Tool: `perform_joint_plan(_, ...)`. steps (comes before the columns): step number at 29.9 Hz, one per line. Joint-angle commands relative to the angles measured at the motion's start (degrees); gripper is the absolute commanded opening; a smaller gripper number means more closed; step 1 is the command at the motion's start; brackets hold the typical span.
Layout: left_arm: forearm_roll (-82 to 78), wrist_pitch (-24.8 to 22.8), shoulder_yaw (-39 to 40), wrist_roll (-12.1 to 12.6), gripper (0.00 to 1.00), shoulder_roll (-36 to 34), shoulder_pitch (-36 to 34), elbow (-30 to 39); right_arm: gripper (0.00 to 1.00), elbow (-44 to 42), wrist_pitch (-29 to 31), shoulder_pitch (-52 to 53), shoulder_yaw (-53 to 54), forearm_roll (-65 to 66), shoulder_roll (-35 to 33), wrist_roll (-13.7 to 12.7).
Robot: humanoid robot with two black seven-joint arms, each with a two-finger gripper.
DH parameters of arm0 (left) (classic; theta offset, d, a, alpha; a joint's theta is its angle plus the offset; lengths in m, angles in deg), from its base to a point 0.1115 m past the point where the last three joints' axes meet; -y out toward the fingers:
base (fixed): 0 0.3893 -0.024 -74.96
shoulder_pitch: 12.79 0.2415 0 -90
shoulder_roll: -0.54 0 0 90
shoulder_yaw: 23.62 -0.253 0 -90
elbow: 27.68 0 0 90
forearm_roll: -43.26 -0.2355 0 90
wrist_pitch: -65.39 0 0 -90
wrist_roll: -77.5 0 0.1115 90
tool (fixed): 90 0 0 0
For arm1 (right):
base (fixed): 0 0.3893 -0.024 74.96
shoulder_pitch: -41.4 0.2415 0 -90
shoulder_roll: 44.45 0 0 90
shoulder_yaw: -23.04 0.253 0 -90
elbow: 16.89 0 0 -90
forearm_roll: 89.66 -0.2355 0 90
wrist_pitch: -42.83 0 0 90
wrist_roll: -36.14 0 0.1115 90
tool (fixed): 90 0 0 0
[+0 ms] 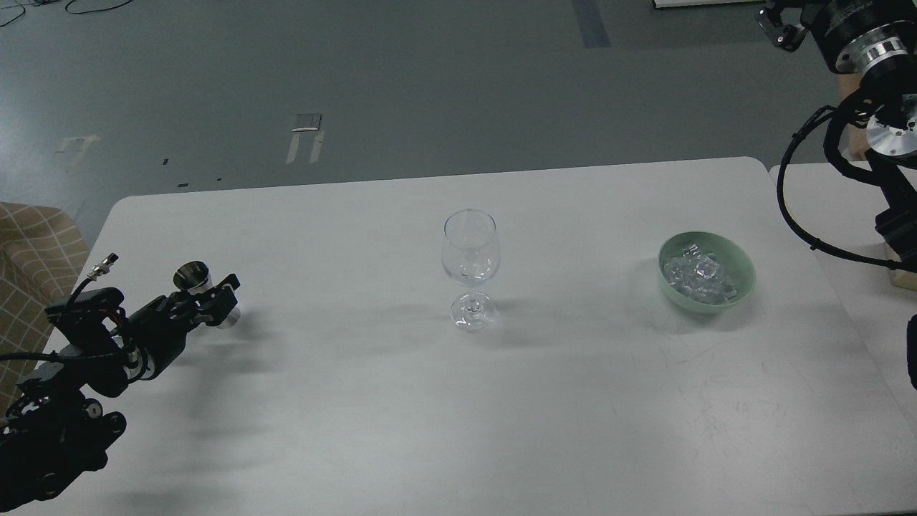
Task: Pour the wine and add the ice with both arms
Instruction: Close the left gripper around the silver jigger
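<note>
My left end effector (218,297) sits by the small steel cup (193,276); I cannot tell if it grips. The wine glass (470,269) is empty. Ice (701,278) waits in the green bowl (745,276). Next, lift the cup.

Wine glass (470,269) mid-table (358,401) — ice (698,277) in green bowl (742,284) right, left hand (223,295) at small cup (195,276).
</note>
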Motion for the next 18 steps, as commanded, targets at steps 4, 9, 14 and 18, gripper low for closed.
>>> perform_joint_plan(4,0.0,0.8,-0.1,0.0,0.58,0.0,0.4,0.0,1.00,0.1,0.0,0.0,0.0,0.0,0.0,0.0)
perform_joint_plan(9,0.3,3.5,-4.3,0.0,0.54,-0.2,0.0,0.0,1.00,0.1,0.0,-0.1,0.0,0.0,0.2,0.0)
perform_joint_plan(14,0.5,4.4,-4.8,0.2,0.48,-0.1,-0.3,0.0,1.00,0.1,0.0,0.0,0.0,0.0,0.3,0.0)
perform_joint_plan(18,1.3,4.5,-4.8,0.2,0.42,-0.2,-0.4,-0.6,1.00,0.1,0.0,0.0,0.0,0.0,0.4,0.0)
